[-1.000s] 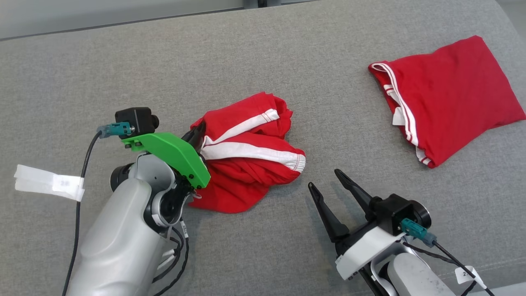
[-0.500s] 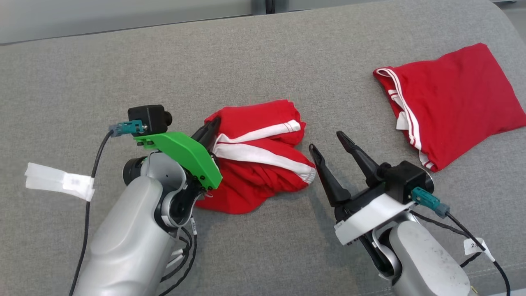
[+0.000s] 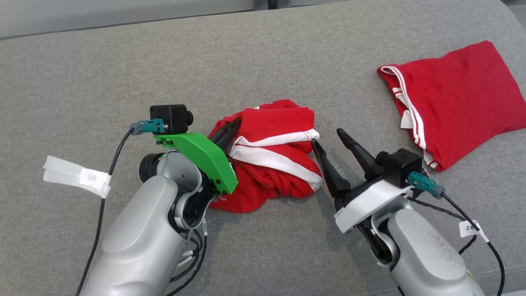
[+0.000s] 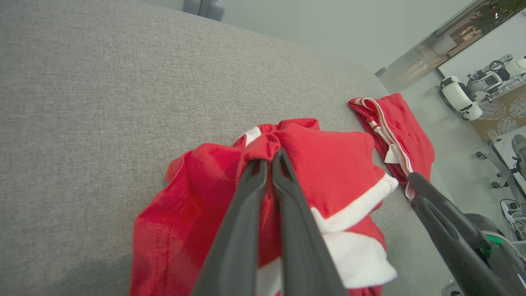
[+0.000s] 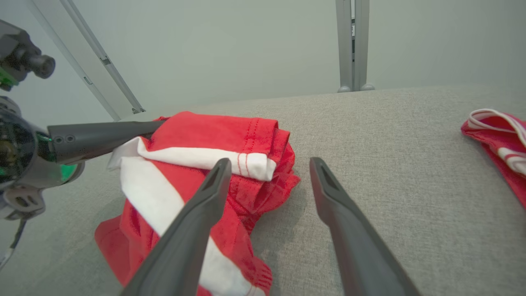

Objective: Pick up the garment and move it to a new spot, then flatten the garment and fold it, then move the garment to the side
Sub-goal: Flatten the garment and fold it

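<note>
Red cloth is bunching between the clenched fingers of our left gripper [image 3: 235, 123] [image 4: 269, 159]: we are pinching a raised fold of the crumpled red garment with white bands [image 3: 275, 164] [image 4: 337, 172] [image 5: 213, 131] at its upper left edge. Behind those fingers, the green plastic camera bracket [image 3: 197, 158] is slanting down toward the lower right and the pale left forearm toward the lower left of the head view, so the fingers are pointing up and to the right.

Our right gripper [image 3: 327, 137] [image 5: 270, 161] is standing released, its two fingers spread in a V and pointing up and slightly left. Its left finger is lying just beside the garment's right hem; we cannot tell whether it is touching. The right forearm is running off toward the lower right.

The garment is lying in a heap on the grey woven fabric surface [image 3: 246, 61], between the two grippers. Its long axis is running from lower left to upper right in the head view, while its two white bands are stretching from our left fingers toward the right gripper.

Well apart, at the upper right, a folded red garment with white trim [image 3: 456, 98] is lying flat.
</note>
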{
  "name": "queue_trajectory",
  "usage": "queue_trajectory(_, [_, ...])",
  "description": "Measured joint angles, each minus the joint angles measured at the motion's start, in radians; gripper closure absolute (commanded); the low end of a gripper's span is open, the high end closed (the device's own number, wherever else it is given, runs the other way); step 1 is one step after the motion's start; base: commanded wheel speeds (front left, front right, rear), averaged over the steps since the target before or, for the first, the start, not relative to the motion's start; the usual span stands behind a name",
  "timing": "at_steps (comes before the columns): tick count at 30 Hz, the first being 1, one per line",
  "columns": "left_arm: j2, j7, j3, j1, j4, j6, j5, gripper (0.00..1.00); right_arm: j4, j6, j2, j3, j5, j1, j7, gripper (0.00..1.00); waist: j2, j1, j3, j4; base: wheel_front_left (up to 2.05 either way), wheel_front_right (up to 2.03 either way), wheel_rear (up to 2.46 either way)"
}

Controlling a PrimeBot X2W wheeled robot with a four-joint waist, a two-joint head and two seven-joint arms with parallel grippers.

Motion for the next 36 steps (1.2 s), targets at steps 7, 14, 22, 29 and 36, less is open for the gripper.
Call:
queue_trajectory(7, [-0.002, 0.0, -0.005, -0.002, 0.001, -0.007, 0.0, 1.0, 0.07, 0.0, -0.001, 0.008, 0.042, -0.056, 0.0, 0.23, 0.0, 0.0, 0.014, 0.029, 0.0, 0.0, 0.0])
queue_trajectory(14, [-0.003, -0.003, -0.007, -0.003, 0.001, -0.009, -0.011, 1.0, 0.098, 0.0, -0.002, 0.044, 0.044, -0.098, 0.0, 0.21, 0.0, 0.0, 0.019, 0.048, 0.0, 0.0, 0.0])
queue_trajectory(22, [-0.003, -0.011, -0.008, -0.003, 0.004, -0.009, -0.018, 1.0, 0.119, 0.001, -0.003, 0.064, 0.049, -0.125, 0.0, 0.25, 0.0, 0.0, 0.018, 0.052, 0.0, 0.0, 0.0])
queue_trajectory(29, [-0.004, -0.012, -0.013, -0.006, 0.007, -0.013, -0.024, 1.0, 0.142, 0.001, -0.003, 0.091, 0.058, -0.136, 0.0, 0.31, 0.0, 0.0, 0.016, 0.052, 0.0, 0.0, 0.0])
queue_trajectory(36, [-0.004, -0.02, -0.023, -0.006, 0.008, -0.016, -0.027, 1.0, 0.164, 0.009, -0.003, 0.119, 0.067, -0.146, 0.0, 0.54, 0.0, 0.0, 0.014, 0.053, 0.0, 0.0, 0.0])
